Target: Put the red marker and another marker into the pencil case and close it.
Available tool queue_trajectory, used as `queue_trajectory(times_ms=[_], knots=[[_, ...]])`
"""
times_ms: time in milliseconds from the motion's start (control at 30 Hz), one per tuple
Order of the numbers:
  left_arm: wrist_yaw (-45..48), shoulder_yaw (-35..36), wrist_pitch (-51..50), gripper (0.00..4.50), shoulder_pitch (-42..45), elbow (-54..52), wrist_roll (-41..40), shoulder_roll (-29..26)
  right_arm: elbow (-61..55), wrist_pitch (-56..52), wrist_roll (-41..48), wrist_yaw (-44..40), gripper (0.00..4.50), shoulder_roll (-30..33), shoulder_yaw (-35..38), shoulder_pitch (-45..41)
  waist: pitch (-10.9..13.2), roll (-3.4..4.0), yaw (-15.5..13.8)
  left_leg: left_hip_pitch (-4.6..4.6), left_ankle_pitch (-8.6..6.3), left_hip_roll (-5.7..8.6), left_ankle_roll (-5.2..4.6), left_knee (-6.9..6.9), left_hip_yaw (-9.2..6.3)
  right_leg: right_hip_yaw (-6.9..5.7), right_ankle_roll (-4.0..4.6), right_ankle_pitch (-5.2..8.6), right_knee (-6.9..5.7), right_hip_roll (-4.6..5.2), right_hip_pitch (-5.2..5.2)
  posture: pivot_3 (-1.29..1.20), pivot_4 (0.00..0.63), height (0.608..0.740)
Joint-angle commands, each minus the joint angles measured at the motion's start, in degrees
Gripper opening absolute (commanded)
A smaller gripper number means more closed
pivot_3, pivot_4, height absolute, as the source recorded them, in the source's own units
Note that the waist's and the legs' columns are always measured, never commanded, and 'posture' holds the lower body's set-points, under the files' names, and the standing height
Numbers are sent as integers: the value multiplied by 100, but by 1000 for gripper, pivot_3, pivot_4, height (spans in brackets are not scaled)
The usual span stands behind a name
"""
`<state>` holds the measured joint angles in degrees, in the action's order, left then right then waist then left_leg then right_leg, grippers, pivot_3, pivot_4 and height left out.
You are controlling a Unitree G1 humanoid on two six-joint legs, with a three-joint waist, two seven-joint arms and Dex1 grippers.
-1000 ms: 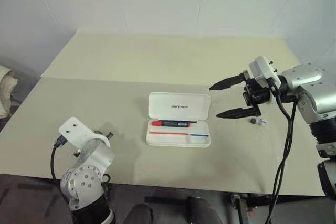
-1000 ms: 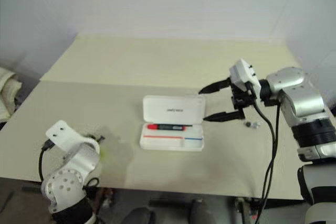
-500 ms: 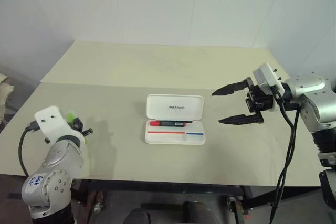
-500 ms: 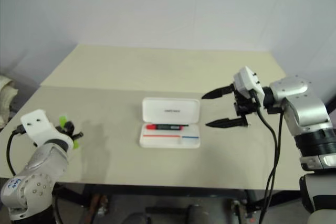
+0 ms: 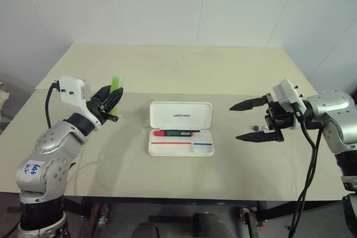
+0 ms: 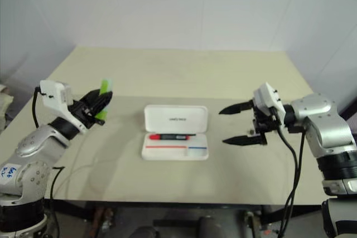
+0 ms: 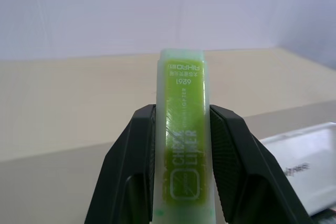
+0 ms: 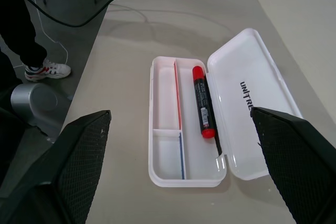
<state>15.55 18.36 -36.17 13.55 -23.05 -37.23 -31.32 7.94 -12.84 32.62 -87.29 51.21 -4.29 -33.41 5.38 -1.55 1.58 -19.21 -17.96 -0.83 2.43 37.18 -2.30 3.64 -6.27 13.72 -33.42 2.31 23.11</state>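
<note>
- The white, flat, hard-plastic pencil case (image 5: 181,134) with rounded corners lies open near the middle of the beige table (image 5: 167,176), nearest the robot of the things on it; its tray faces the robot and its lid, printed "Unitree", lies flat on the far side.
- The slim red marker (image 5: 177,132), red cap and black barrel, lies in the long compartment of the tray next to the hinge, cap end toward the robot's left. A red and a blue stripe run along the tray in front of it.
- On the right, the right gripper (image 5: 250,121) hovers above the table beside the case, pointing toward it, its two black fingers spread wide with nothing between them.
- Just beyond its lower finger a tiny dark-and-silver object (image 5: 257,127) rests on the table.
- On the left, raised clear of the table and well apart from the case, the left gripper (image 7: 181,150) has its black fingers (image 7: 137,156) clamped on the stubby lime-green marker (image 7: 182,145), which juts out past the fingertips.
</note>
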Motion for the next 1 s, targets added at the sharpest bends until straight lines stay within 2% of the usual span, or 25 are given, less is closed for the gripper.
queue_trajectory(times_ms=[33,100,167,467,700,800,1000], knots=[[1475,-193,779,1029,5,16,174,-594,-323,-15,32,84,4500,39,369,187,0,0,3,0,0,0,0,7,0,1,6,3,-1,-2,0,0,0,740],[2266,-479,1302,1029,-65,142,466,-930,-425,-39,43,181,4500,25,461,318,0,0,8,1,1,1,0,13,10,10,17,9,0,-1,0,0,0,740],[2905,-764,1699,1029,-43,268,667,-1160,-529,-62,49,257,4500,22,550,445,-1,0,8,3,1,3,-1,20,33,33,81,46,0,0,-1,0,0,740],[4603,-1707,2244,1029,725,1158,1018,-1329,-993,-174,114,558,4500,29,886,946,-2,-3,12,10,0,3,-12,36,111,133,42,34,-2,-13,-1,0,0,740],[5168,-2293,2464,1029,1359,1870,1455,-1128,-1384,-281,162,803,4500,-17,1108,1330,-4,-5,35,11,-12,4,-32,40,148,178,21,40,-14,-20,5,0,0,740],[5241,-2556,2554,1029,1581,2123,1674,-931,-1573,-330,201,944,4500,-44,1205,1492,-4,-5,21,9,-13,4,-34,40,154,195,-30,14,-19,-28,14,0,0,740],[5114,-2886,2564,1029,1736,2399,2055,-515,-1880,-444,288,1206,4500,-87,1301,1709,-5,-8,20,6,-18,4,-43,51,168,213,-49,4,-21,-34,33,0,0,740]])
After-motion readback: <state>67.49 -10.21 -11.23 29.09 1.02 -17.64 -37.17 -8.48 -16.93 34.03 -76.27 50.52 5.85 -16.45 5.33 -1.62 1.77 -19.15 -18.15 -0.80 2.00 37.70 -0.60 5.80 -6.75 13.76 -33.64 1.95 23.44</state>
